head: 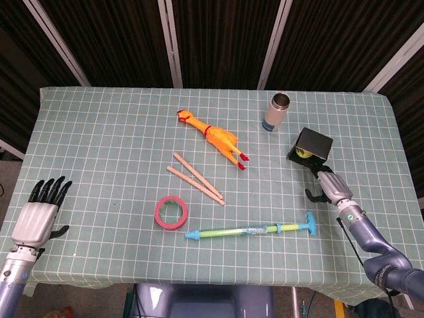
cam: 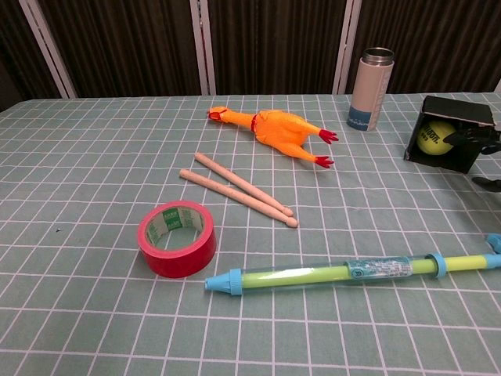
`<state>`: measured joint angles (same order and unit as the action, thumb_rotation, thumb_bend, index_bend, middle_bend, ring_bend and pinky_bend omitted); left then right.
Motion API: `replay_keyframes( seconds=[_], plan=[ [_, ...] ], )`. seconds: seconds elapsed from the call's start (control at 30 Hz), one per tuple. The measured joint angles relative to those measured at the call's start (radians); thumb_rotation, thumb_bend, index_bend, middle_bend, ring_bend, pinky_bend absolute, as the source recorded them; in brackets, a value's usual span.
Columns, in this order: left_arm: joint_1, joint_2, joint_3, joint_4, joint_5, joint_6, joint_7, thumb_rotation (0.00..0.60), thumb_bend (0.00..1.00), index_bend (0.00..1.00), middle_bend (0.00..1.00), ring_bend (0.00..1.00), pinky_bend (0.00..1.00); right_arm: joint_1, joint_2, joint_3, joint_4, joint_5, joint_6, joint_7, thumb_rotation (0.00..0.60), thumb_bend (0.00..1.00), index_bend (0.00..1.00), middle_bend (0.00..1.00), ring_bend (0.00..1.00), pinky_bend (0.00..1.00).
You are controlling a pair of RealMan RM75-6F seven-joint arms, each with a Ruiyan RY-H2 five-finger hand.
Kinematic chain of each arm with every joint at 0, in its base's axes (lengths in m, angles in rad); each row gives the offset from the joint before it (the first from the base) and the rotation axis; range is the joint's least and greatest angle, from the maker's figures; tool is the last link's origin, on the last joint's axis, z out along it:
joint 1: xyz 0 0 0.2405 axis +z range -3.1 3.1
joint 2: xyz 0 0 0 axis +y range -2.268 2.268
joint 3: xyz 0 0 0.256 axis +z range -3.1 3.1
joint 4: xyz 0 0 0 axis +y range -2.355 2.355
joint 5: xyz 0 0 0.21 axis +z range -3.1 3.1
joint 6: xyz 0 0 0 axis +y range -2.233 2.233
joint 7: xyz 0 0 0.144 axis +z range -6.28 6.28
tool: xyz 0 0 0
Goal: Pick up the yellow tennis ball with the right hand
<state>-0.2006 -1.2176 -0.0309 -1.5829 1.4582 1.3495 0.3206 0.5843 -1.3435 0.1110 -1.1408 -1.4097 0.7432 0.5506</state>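
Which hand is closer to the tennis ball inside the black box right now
The right hand. It sits just in front of the black box holding the tennis ball, empty. The left hand is at the table's opposite near corner, far from it.

Robot test lab, gridded green tablecloth (head: 99, 132), dark curtained backdrop with metal poles (head: 169, 43) (staged, oddly assorted props)

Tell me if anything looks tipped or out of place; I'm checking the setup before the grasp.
The black box lies on its side at the table's right, its opening facing forward, with the yellow tennis ball sitting inside it. The right hand is beside it, holding nothing.
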Motion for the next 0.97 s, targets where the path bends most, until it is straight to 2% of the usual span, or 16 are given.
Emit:
replay_keyframes(
  seconds=[0.17,0.37,0.57,0.67,0.8,0.97],
  plan=[
    [0.015,0.013,0.011,-0.007,0.035,0.039,-0.023,0.600,0.11,0.00,0.00,0.00,0.00,-0.047,0.056,-0.021,-0.106,-0.026,0.087,-0.016,0.600,0.52,0.00,0.00,0.00,0.00],
    [0.044,0.037,0.032,-0.018,0.087,0.099,-0.062,0.600,0.11,0.00,0.00,0.00,0.00,-0.151,0.125,-0.055,-0.236,-0.055,0.273,-0.122,0.600,0.47,0.00,0.00,0.00,0.00],
    [0.075,0.061,0.057,-0.023,0.135,0.157,-0.114,0.600,0.11,0.00,0.00,0.00,0.00,-0.279,0.142,-0.075,-0.301,-0.068,0.513,-0.391,0.600,0.42,0.00,0.00,0.00,0.00],
    [0.087,0.072,0.067,-0.016,0.148,0.171,-0.141,0.600,0.11,0.00,0.00,0.00,0.00,-0.363,0.131,-0.085,-0.330,-0.077,0.676,-0.574,0.600,0.40,0.00,0.00,0.00,0.00],
    [0.101,0.081,0.075,-0.005,0.168,0.199,-0.169,0.600,0.11,0.00,0.00,0.00,0.00,-0.462,0.111,-0.104,-0.374,-0.102,0.839,-0.741,0.600,0.39,0.00,0.00,0.00,0.00],
    [0.115,0.084,0.082,0.003,0.189,0.226,-0.181,0.600,0.11,0.00,0.00,0.00,0.00,-0.515,0.097,-0.127,-0.427,-0.145,0.905,-0.803,0.600,0.39,0.00,0.00,0.00,0.00]
  ],
)
